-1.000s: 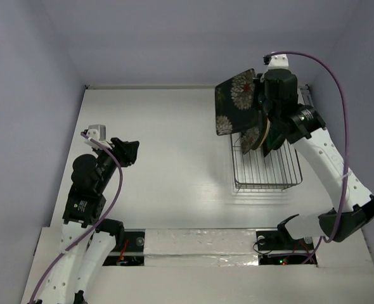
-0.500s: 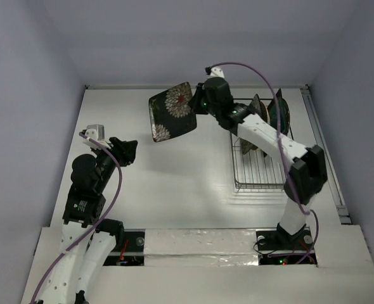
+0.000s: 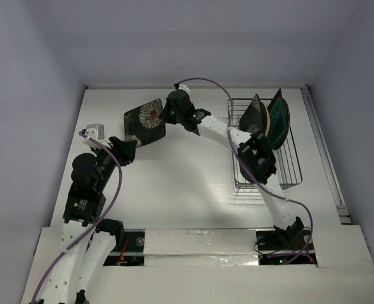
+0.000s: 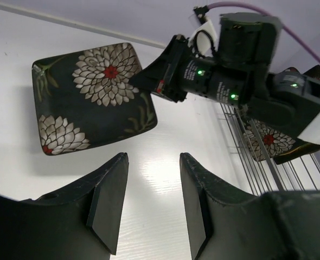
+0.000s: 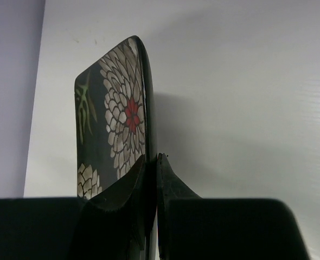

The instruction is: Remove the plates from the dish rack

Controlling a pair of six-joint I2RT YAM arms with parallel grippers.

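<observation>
The black square plate with white flowers (image 3: 142, 121) hangs over the table left of centre, and my right gripper (image 3: 167, 114) is shut on its right edge. In the right wrist view the plate (image 5: 116, 119) stands edge-on, pinched between the fingers of the right gripper (image 5: 152, 158). My left gripper (image 3: 127, 149) is open just below and left of the plate, holding nothing. From the left wrist the plate (image 4: 89, 97) lies beyond the open left gripper (image 4: 153, 157). The dish rack (image 3: 290, 172) at the right holds a dark plate (image 3: 257, 116) and a teal one (image 3: 278, 121), both upright.
The right arm (image 3: 250, 149) stretches from its base across the rack's left side. Purple walls close the table at the back and both sides. A rail (image 3: 326, 164) runs along the right edge. In the left wrist view a patterned plate (image 4: 268, 142) shows in the rack (image 4: 241, 157).
My right arm has swung left with the flowered plate, from above the rack to the table's left-centre, close to the left gripper. The left arm has stayed still.
</observation>
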